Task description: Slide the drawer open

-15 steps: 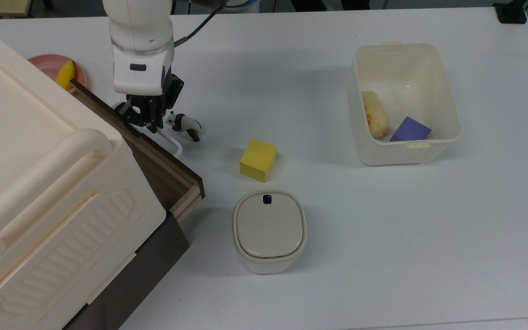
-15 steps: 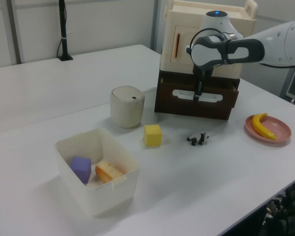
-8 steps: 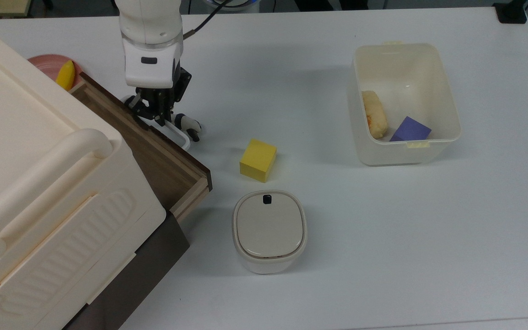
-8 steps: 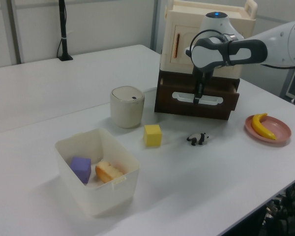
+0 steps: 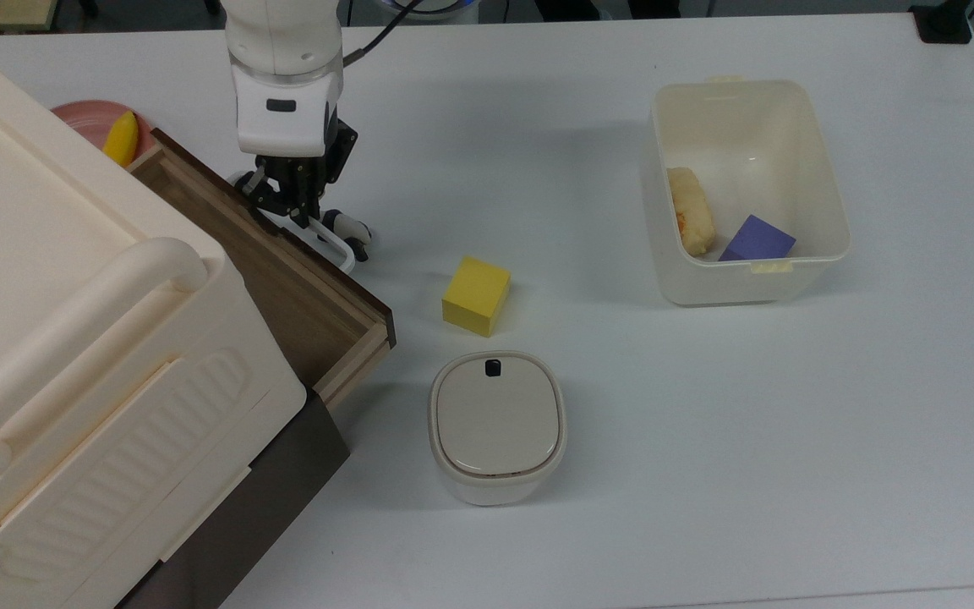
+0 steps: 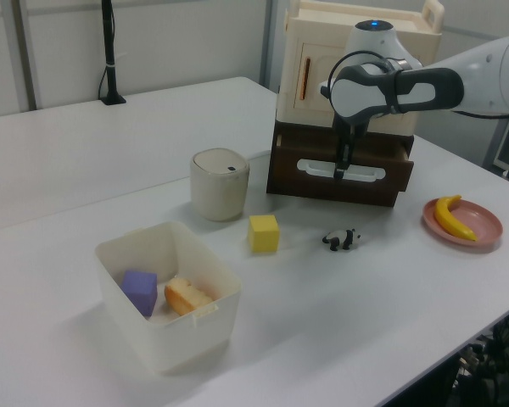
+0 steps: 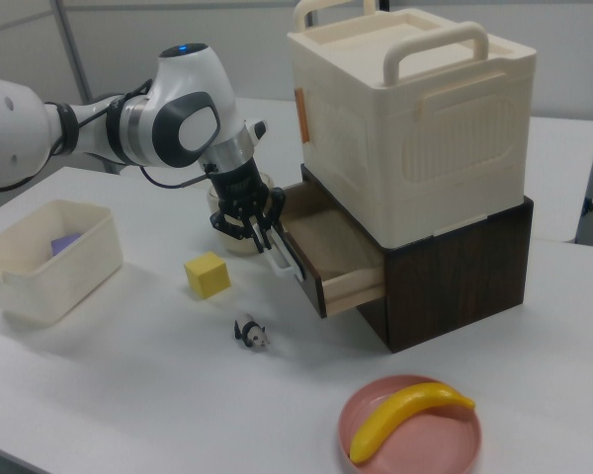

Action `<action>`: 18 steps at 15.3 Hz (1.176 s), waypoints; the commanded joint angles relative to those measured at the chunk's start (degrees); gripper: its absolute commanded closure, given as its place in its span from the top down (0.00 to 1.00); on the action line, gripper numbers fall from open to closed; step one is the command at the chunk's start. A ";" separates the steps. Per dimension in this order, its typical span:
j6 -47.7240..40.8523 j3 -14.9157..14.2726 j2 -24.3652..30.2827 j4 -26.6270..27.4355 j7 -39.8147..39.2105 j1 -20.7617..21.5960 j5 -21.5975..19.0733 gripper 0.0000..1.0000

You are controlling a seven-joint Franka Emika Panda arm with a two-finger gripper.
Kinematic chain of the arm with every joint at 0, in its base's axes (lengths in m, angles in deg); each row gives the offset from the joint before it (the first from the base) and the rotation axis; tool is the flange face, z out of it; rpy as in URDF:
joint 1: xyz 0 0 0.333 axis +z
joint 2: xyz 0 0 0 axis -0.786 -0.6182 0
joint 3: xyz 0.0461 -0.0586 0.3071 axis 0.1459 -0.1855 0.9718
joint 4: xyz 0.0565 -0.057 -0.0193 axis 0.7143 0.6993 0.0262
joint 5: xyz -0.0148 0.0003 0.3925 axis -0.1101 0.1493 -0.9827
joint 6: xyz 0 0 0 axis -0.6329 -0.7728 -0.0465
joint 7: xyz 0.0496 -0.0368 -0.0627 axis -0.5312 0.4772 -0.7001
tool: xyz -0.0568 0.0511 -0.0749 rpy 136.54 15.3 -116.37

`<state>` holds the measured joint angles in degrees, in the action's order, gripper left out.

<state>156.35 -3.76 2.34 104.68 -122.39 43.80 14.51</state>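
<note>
The arm (image 7: 168, 118) is glossy white with dark grey joint bands. A blue light tops one joint, and a black cable trails behind. Its end effector (image 5: 288, 199) is black

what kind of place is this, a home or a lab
Most likely a robotics lab or test bench, not a home. A robot arm's gripper holds a drawer handle on a bare white table, with loose props around: a yellow block and a panda toy.
</note>
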 commanded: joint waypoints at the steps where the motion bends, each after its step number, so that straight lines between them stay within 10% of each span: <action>1: -1.58 0.27 2.96 1.93 1.39 0.99 -0.82 0.12; 11: -9.82 -0.26 7.60 -0.09 2.88 0.46 -1.70 0.20; 13: -15.43 -0.43 9.89 -1.67 8.82 0.46 -2.92 0.85; 14: -19.38 -0.43 10.60 -3.16 13.91 0.46 -4.58 1.00; 18: -27.41 -0.52 11.57 -7.56 32.99 0.90 -7.50 1.00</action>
<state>133.55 -3.65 12.69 99.21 -101.93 43.79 8.85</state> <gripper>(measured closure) 0.361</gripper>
